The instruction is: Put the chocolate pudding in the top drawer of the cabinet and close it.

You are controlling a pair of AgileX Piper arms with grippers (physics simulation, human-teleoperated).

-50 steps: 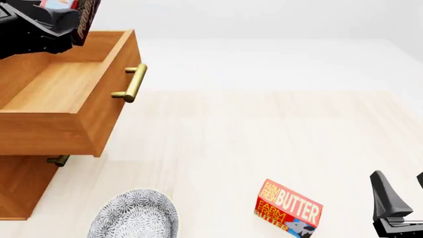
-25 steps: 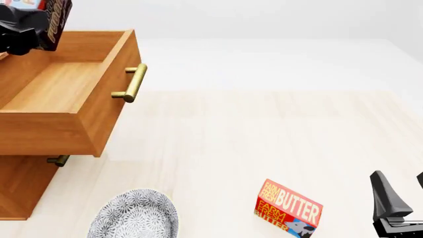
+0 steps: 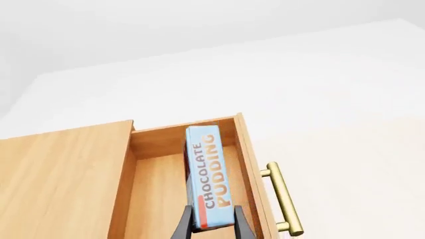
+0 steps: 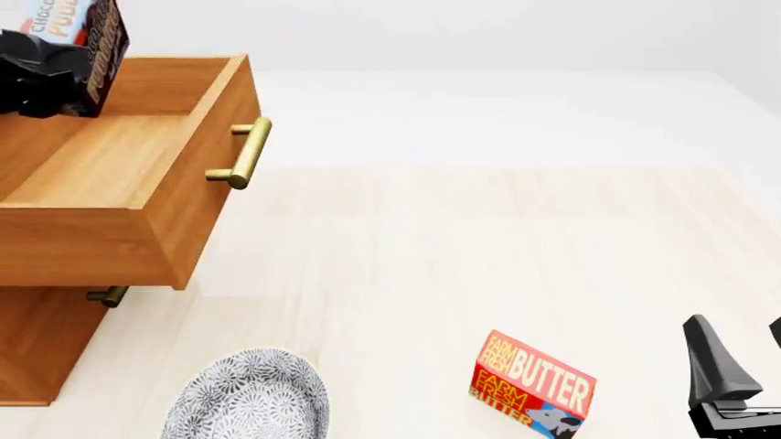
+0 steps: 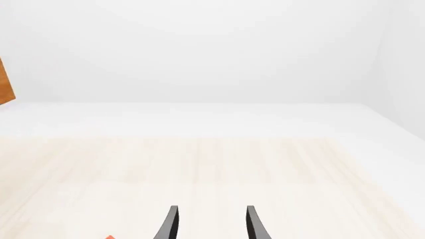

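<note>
The chocolate pudding (image 3: pixel 209 179) is held above the open top drawer (image 4: pixel 116 160), pinched at one end by the left pincer (image 3: pixel 212 224), whose fingers are clenched on the box. Compared with half a second ago, the box has been shifted only slightly in the front view and lowered a little toward the drawer's back corner; a second ago it was further toward the handle side. From this it is judged that the carry is nearly over and that the box is being lined up for release; it has not yet been set down, and the drawer remains to be pushed shut.

The pudding is seen as a thin box, light blue on its broad face, lettered "CHOCOLATE PUDDING" in orange and white, with a dark brown side. The drawer is empty inside, its brass handle (image 4: pixel 244 154) unobstructed, and the cabinet (image 4: pixel 37 338) stands below it.

The right pincer (image 5: pixel 209 224) is released, well apart, near the butter box (image 4: pixel 533 382) on the bench (image 4: pixel 488 247).
</note>
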